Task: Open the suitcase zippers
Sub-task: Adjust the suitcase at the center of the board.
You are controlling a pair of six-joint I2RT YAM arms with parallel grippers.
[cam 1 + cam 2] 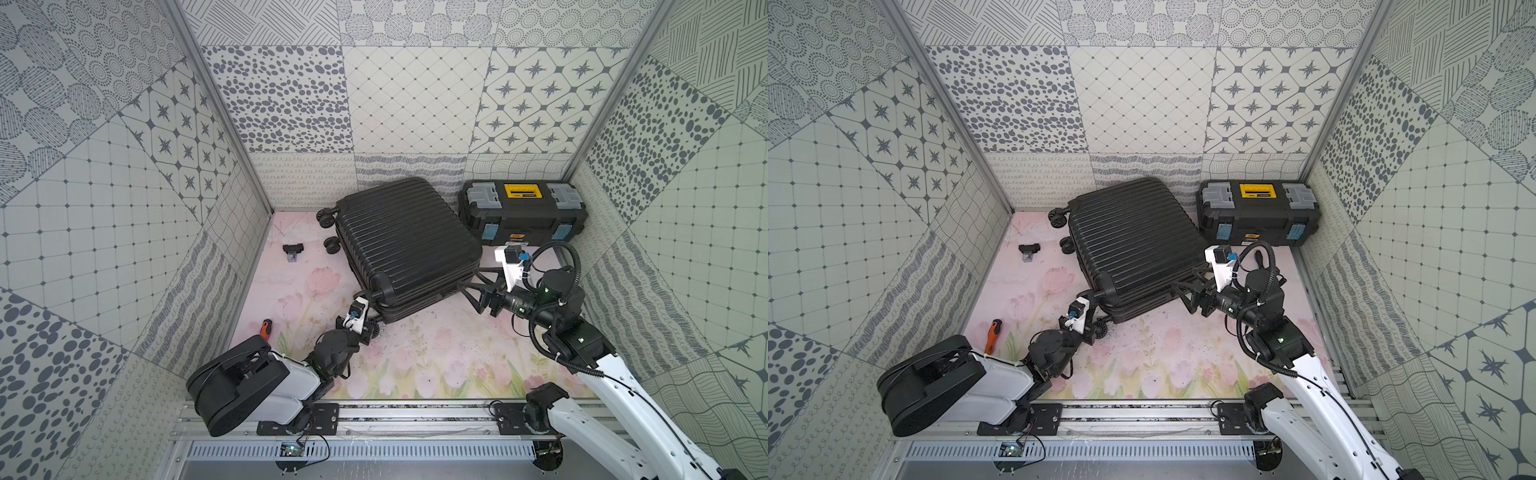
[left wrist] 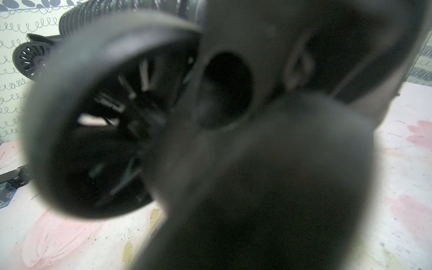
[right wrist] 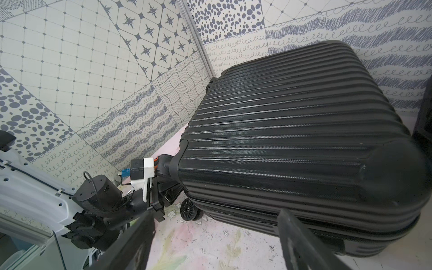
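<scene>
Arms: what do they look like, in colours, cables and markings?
Left arm and right arm: white shells, black joint housings, small green lights. The right carries a ribbed black hose. Each wrist bears a white camera mount with a blue plug. The right gripper has black triangular truss fingers.

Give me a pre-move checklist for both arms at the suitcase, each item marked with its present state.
1. suitcase lying flat, both shells together: ok.
2. zippers: track shows along the side seam, pulls not found: cannot tell.
3. right gripper open at the near corner, holding nothing: ok.
4. left gripper shut beside the caster wheel; what it grips: cannot tell.
</scene>
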